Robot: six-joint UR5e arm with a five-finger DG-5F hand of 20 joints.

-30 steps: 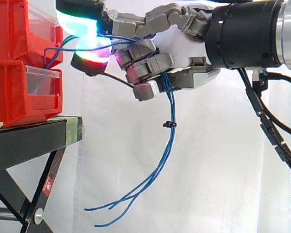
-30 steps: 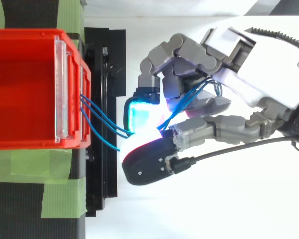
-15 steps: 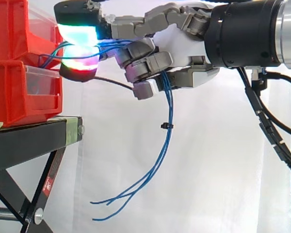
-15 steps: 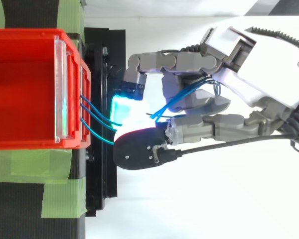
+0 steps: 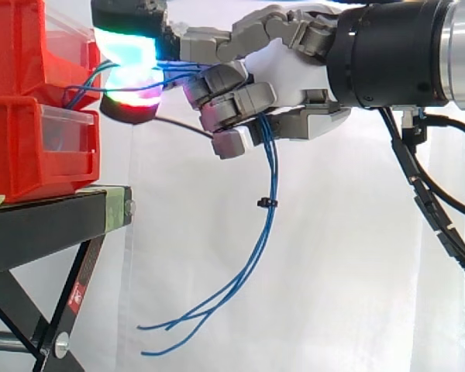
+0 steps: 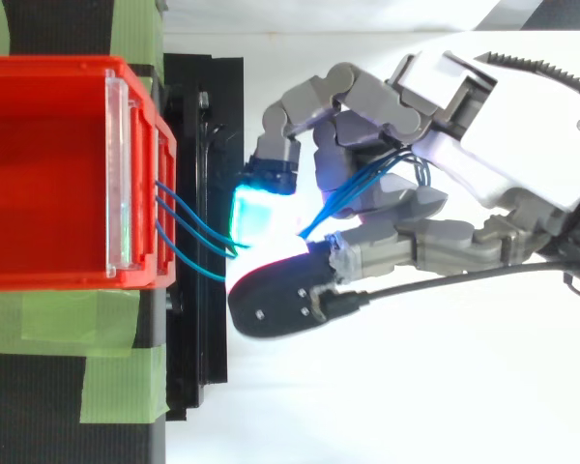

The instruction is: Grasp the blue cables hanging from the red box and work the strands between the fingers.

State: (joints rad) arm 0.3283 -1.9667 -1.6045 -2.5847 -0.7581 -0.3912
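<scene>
**Q:** Where are the blue cables (image 5: 267, 194) just now?

**A:** They leave the front of the lower red box and run almost level into my robot hand (image 5: 287, 74), just beside the box. From there they pass under my curled fingers and hang free, below the box's height. A small black tie (image 5: 266, 202) binds them partway down.

**Q:** So the robot hand is closed on them?

**A:** Yes, clamped. My glowing fingertips (image 5: 128, 50) pinch the strands close to the box front, and the other fingers curl over the bundle against the palm.

**Q:** Why hold them so near the box?

**A:** I judge that the short stretch between box and pads gives me something firm to rub against, whereas the slack tail would only swing. From above, the strands (image 6: 188, 227) fan apart between the box (image 6: 48, 164) and my pads, which suits working them one by one.

**Q:** Any risk?

**A:** Drawing away from the box could pull the cables out of it, I think.
</scene>
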